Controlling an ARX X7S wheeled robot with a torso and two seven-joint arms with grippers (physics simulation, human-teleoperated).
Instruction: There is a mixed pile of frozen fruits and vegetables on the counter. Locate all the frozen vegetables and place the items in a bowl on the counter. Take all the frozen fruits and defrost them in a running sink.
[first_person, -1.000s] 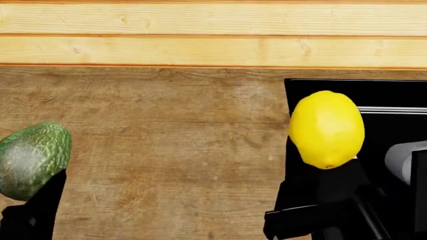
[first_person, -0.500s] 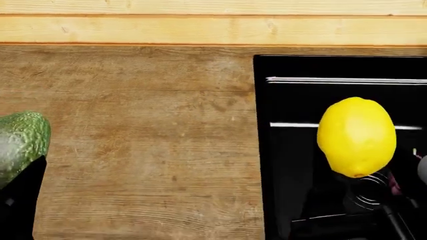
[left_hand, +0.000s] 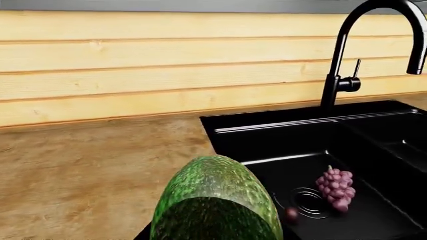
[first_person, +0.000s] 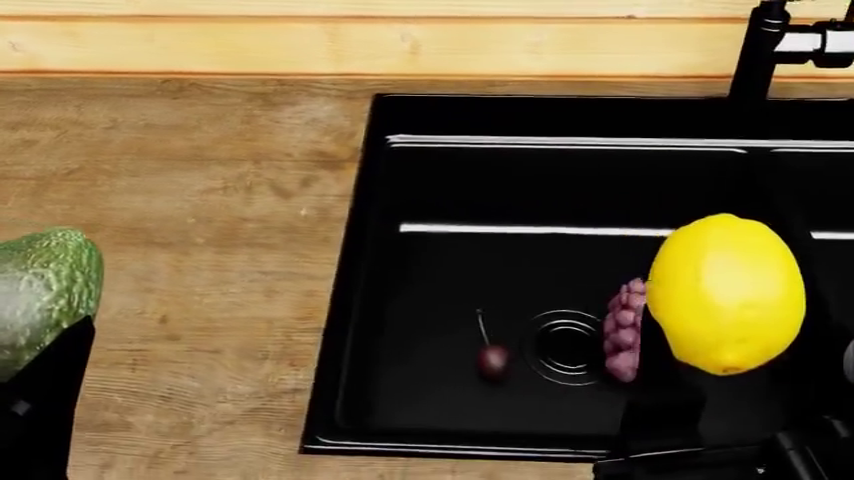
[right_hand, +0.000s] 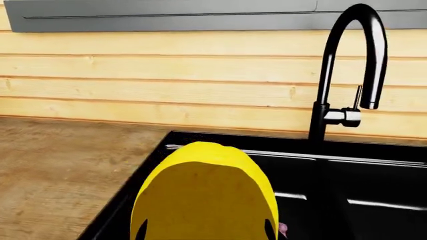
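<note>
My left gripper (first_person: 60, 370) is shut on a bumpy green avocado (first_person: 47, 295), held over the wood-grain counter (first_person: 187, 190) at the far left; the same avocado (left_hand: 217, 200) fills the near part of the left wrist view. My right gripper (first_person: 674, 395) is shut on a yellow lemon (first_person: 727, 292) above the black sink (first_person: 427, 180). In the right wrist view the lemon (right_hand: 203, 195) hides most of the fingers. A dark red cherry (first_person: 493, 360) and a purple grape bunch (first_person: 621, 335) lie by the drain. The bowl is out of view.
A tall black faucet (right_hand: 330, 75) rises behind the sink against the pale plank wall (first_person: 334, 45). A divider splits the sink (left_hand: 280, 125) into two basins. The grape bunch (left_hand: 337, 189) and cherry (left_hand: 291, 214) lie beside the ringed drain (left_hand: 309, 201).
The head view has swung right, bringing the whole basin with the cherry and grapes into sight. The lemon now hangs over the basin. The avocado stays at the left edge.
</note>
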